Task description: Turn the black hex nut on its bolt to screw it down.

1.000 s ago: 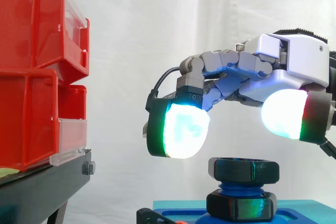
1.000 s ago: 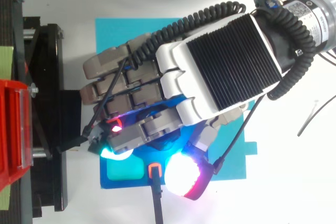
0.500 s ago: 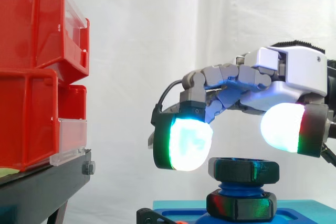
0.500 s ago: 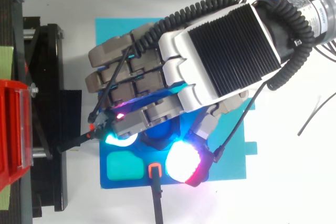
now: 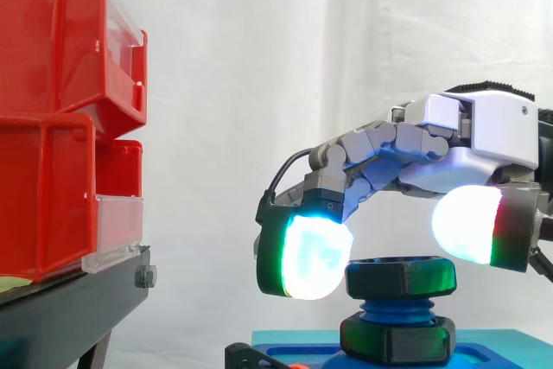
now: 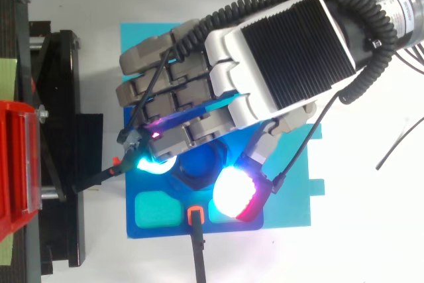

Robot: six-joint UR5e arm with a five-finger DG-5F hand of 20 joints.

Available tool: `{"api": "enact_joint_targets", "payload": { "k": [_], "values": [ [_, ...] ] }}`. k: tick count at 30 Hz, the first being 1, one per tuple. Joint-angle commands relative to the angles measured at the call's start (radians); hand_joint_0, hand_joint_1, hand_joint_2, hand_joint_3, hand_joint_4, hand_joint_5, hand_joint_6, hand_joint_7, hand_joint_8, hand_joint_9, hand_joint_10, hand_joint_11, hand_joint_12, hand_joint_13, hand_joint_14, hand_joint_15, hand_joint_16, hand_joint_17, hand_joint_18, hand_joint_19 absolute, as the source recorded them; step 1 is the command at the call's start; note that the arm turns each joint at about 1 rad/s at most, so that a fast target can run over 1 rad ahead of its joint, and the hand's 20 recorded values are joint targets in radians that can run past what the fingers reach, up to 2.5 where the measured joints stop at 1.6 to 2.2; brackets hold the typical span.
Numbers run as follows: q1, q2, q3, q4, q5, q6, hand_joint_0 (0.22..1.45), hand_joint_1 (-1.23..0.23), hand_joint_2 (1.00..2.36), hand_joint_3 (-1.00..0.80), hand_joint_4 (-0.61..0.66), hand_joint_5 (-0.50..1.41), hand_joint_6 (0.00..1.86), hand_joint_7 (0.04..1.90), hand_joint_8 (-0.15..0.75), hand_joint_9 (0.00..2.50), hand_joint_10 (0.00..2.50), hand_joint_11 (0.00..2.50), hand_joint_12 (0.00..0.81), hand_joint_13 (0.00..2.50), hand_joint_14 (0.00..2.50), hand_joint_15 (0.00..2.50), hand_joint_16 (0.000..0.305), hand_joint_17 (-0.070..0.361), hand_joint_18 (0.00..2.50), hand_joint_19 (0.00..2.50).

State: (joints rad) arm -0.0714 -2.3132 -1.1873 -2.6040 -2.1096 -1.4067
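A black hex nut (image 5: 402,276) sits at the top of a blue threaded bolt (image 5: 397,310). A second black nut (image 5: 397,340) lies under it on a blue base (image 6: 172,228). My hand (image 5: 484,127) reaches in from the right and hovers low over the upper nut (image 6: 199,171). It is open, with bent fingers spread wide. One glowing fingertip pad (image 5: 307,257) hangs just left of the nut. The thumb pad (image 5: 467,224) stands at its right, slightly higher. I see no firm contact with the nut.
Red bins (image 5: 52,127) are stacked on a black stand (image 5: 69,308) at the left, close to the fingers. The blue base rests on a cyan mat (image 6: 291,197). A black rod with an orange tip (image 6: 194,217) lies at the base's front edge.
The hand has come down and shifted a little toward the bolt. Its left pad went from above the nut to level with it; the thumb pad is still mostly above it. The nut looks slightly turned.
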Motion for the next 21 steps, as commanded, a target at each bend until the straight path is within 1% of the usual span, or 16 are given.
{"api": "enact_joint_targets", "payload": {
  "k": [1, 9, 11, 12, 13, 16, 18, 21],
  "values": [
    [-0.005, 0.000, -0.002, -0.001, -0.003, 0.000, 0.46, -0.35, 1.00, -0.50, 0.09, -0.13, 0.75, 0.92, 0.216, 0.71, 0.01, 0.30, 0.244, 0.64, 0.01, 0.30, 0.030, 0.067, 0.42, 0.28],
    [-0.016, 0.000, 0.000, 0.005, -0.013, 0.000, 0.46, -0.35, 1.00, -0.50, 0.08, -0.13, 0.75, 0.91, 0.211, 0.70, 0.01, 0.30, 0.239, 0.64, 0.01, 0.29, 0.030, 0.067, 0.42, 0.29],
    [-0.025, 0.000, 0.000, 0.024, -0.021, 0.000, 0.46, -0.35, 1.00, -0.50, 0.09, -0.13, 0.75, 0.91, 0.213, 0.71, 0.01, 0.30, 0.237, 0.64, 0.01, 0.29, 0.030, 0.067, 0.42, 0.29],
    [-0.025, 0.000, 0.000, 0.024, -0.021, 0.000, 0.46, -0.35, 1.00, -0.50, 0.08, -0.13, 0.75, 0.91, 0.214, 0.71, 0.01, 0.30, 0.238, 0.64, 0.01, 0.29, 0.030, 0.067, 0.42, 0.28],
    [-0.033, 0.002, 0.000, 0.051, -0.035, 0.002, 0.46, -0.35, 1.00, -0.50, 0.08, -0.13, 0.75, 0.91, 0.217, 0.71, 0.01, 0.30, 0.237, 0.64, 0.01, 0.29, 0.030, 0.067, 0.42, 0.28],
    [-0.039, 0.000, 0.000, 0.076, -0.064, 0.012, 0.46, -0.35, 1.00, -0.50, 0.09, -0.13, 0.75, 0.92, 0.216, 0.71, 0.01, 0.30, 0.237, 0.64, 0.01, 0.29, 0.030, 0.067, 0.41, 0.29],
    [-0.039, 0.002, 0.000, 0.088, -0.066, 0.028, 0.46, -0.35, 1.00, -0.50, 0.09, -0.13, 0.75, 0.92, 0.215, 0.71, 0.01, 0.30, 0.237, 0.64, 0.01, 0.29, 0.030, 0.067, 0.41, 0.29],
    [-0.033, 0.000, 0.000, 0.113, -0.066, 0.045, 0.46, -0.35, 1.00, -0.50, 0.09, -0.13, 0.75, 0.91, 0.214, 0.72, 0.01, 0.30, 0.239, 0.64, 0.01, 0.29, 0.030, 0.067, 0.42, 0.28]
  ]
}}
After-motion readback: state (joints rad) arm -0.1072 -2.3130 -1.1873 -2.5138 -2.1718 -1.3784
